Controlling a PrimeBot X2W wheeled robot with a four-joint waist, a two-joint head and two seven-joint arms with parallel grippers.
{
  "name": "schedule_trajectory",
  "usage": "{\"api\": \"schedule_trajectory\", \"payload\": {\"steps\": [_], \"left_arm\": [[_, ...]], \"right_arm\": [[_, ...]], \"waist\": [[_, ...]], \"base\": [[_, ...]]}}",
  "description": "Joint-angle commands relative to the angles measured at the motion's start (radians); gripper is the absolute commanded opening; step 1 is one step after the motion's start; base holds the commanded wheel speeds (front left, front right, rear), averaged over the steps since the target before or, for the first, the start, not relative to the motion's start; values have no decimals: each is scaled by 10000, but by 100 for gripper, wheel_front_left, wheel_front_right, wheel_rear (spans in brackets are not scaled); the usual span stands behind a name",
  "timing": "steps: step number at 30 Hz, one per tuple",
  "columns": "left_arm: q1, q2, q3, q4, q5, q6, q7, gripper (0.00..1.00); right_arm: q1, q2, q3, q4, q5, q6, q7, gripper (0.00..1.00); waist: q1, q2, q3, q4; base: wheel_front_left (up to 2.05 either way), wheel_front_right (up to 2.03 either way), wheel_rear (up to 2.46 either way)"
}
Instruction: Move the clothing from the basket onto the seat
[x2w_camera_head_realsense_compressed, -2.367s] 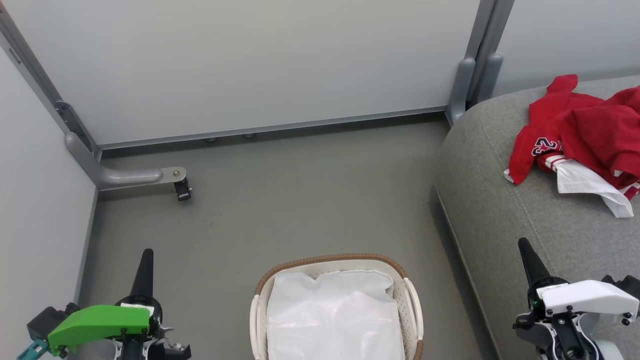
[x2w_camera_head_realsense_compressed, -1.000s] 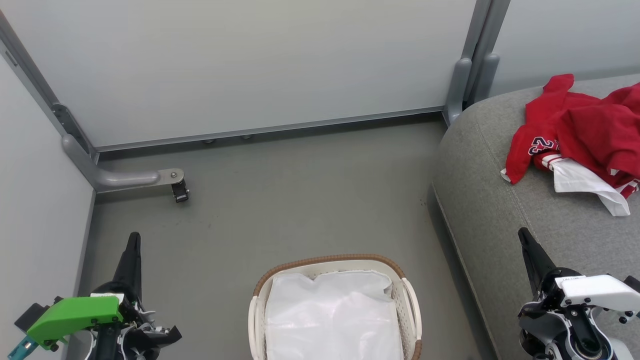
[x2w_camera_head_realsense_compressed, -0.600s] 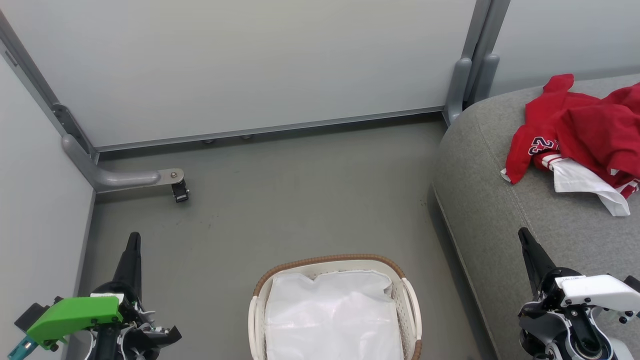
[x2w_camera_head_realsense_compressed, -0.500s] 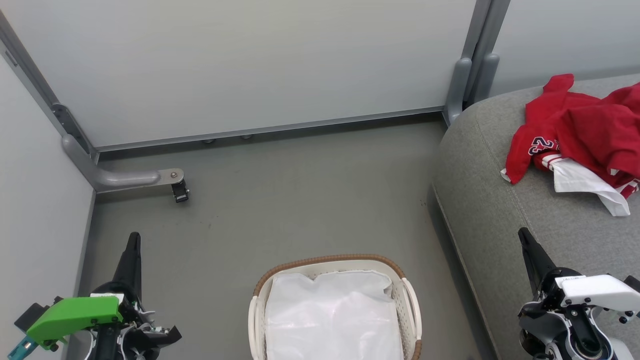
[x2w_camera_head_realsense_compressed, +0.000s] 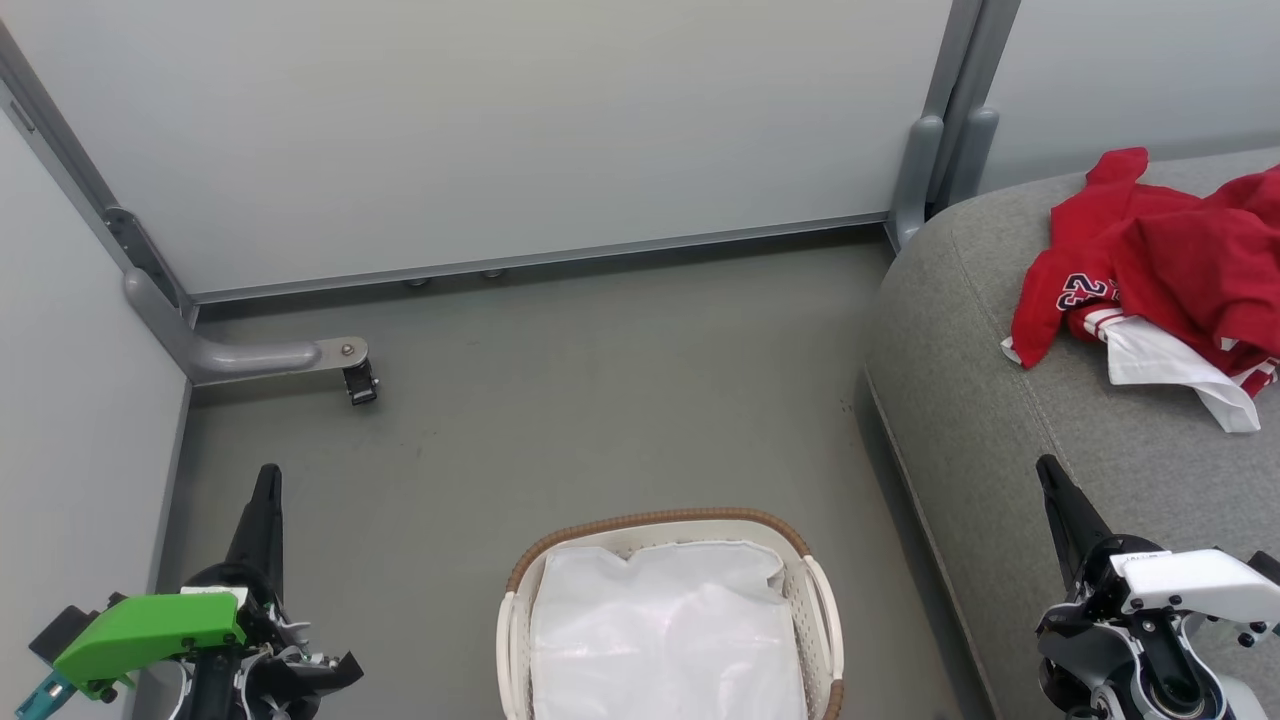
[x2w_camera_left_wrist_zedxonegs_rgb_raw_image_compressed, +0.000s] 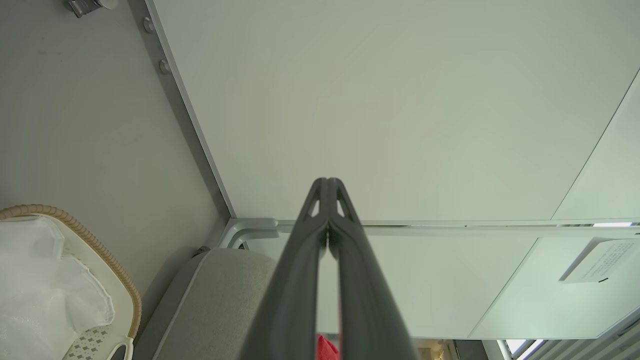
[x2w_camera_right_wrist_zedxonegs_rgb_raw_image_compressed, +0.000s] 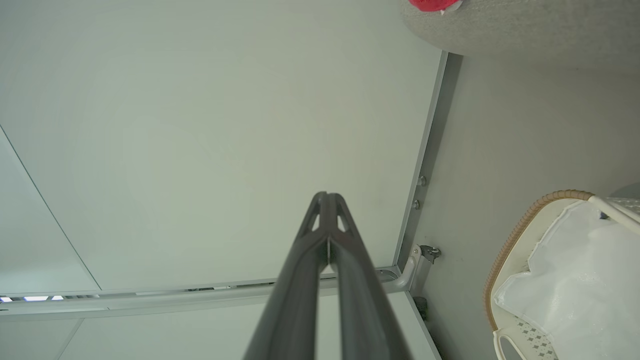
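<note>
The red clothes (x2w_camera_head_realsense_compressed: 1170, 250) lie in a crumpled heap on the grey sofa cushion (x2w_camera_head_realsense_compressed: 1000, 430), toward its far right part. A dark number print shows on one fold, and a piece of white fabric sticks out from under the heap on the near side. The cushion's rounded edge and stitched seam run down the right of my head view.

The basket (x2w_camera_head_realsense_compressed: 655, 521) stands on the floor (x2w_camera_head_realsense_compressed: 560, 400) at the bottom middle of that view. It is well apart from the clothes, with a strip of floor between it and the cushion's side. A white liner (x2w_camera_head_realsense_compressed: 670, 630) lies rumpled inside it, under the brown woven rim.

My left pincer (x2w_camera_head_realsense_compressed: 265, 500) hangs at the lower left above the floor, near the left wall panel, its green wrist cover below it. In my left wrist view its fingers (x2w_camera_left_wrist_zedxonegs_rgb_raw_image_compressed: 300, 280) are pressed together at the tips, empty.

My right pincer (x2w_camera_head_realsense_compressed: 1050, 480) sits at the lower right over the near part of the cushion, well apart from the clothes, with a white wrist cover. In my right wrist view its fingers (x2w_camera_right_wrist_zedxonegs_rgb_raw_image_compressed: 300, 290) likewise meet at the tips, gripping nothing.

Pale wall panels (x2w_camera_head_realsense_compressed: 500, 130) in grey metal frames close off the far side. A curved metal foot (x2w_camera_head_realsense_compressed: 265, 355) with a small caster rests on the floor at the left.
</note>
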Motion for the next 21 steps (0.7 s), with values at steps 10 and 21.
{"api": "schedule_trajectory", "payload": {"steps": [10, 21], "left_arm": [[-105, 7, 54, -9, 21, -44, 6, 0], [-106, 2, 59, -9, 32, -44, 13, 0]], "right_arm": [[-77, -56, -21, -40, 38, -3, 28, 0], [-77, -56, -20, -40, 38, -3, 28, 0]], "waist": [[0, -1, 0, 1], [0, -1, 0, 1]], "base": [[0, 0, 0], [0, 0, 0]]}}
